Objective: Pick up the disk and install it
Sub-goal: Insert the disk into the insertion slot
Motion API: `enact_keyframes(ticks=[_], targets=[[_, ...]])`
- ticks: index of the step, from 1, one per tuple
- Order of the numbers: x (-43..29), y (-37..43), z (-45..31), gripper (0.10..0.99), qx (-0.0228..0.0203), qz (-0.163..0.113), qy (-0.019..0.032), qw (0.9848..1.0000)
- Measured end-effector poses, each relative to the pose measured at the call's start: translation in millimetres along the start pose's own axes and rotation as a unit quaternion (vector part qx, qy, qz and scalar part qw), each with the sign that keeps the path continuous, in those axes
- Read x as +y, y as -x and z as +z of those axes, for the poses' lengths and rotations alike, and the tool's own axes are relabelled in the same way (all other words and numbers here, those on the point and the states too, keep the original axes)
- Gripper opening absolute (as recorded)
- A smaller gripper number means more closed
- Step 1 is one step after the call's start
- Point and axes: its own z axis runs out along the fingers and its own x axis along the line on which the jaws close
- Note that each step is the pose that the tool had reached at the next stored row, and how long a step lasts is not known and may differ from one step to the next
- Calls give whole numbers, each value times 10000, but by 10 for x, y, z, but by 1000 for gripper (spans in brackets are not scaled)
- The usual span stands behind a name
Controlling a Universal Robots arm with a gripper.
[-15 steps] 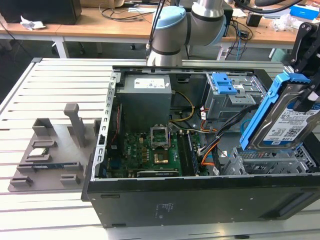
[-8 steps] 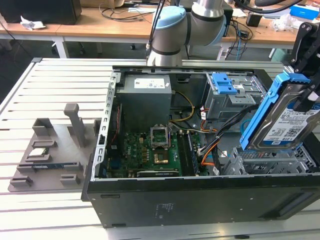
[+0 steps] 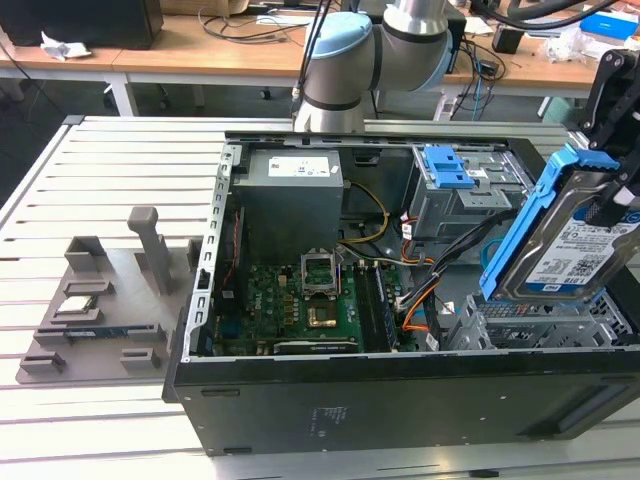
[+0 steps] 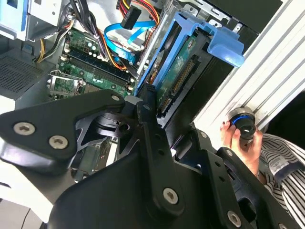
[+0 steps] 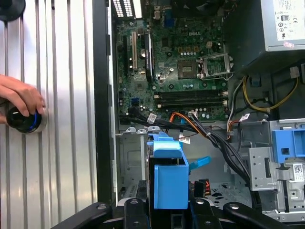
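The disk (image 3: pixel 575 250) is held clamped across its thickness by the gripper (image 5: pixel 166 205) (stiff, probably weighty, shock-sensitive).

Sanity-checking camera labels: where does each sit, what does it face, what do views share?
Exterior view: off the arm, raised, looking into the open computer case; arm behind, gripper holding the disk.
First wrist view: on the wrist, facing the motherboard past the gripper.
Second wrist view: on the wrist, behind the gripper, facing the disk.
Both wrist views share a hand.
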Motion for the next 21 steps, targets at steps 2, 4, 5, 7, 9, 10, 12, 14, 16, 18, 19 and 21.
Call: enact_keyframes(ticks=[2, 4, 5, 7, 9, 10, 12, 14, 16, 18, 19, 21], targets=[[-2, -2, 17, 361, 3, -29, -1, 10000], [-6, -3, 41, 361, 10, -107, -4, 9999], [-6, -3, 47, 361, 11, -119, -5, 9999], [-8, -11, 60, 361, 12, -132, -6, 9999], [-9, -30, 71, 361, 13, -142, -6, 9999], [-10, -57, 84, 361, 13, -146, -6, 9999], [-14, -57, 124, 361, 13, -146, -6, 9999], [-16, -56, 146, 361, 15, -145, -6, 9999], [-18, -55, 167, 361, 13, -146, -6, 9999], [-21, -54, 205, 361, 13, -146, -6, 9999], [-24, -53, 234, 361, 13, -146, -6, 9999], [-28, -51, 279, 361, 13, -145, -6, 9999]])
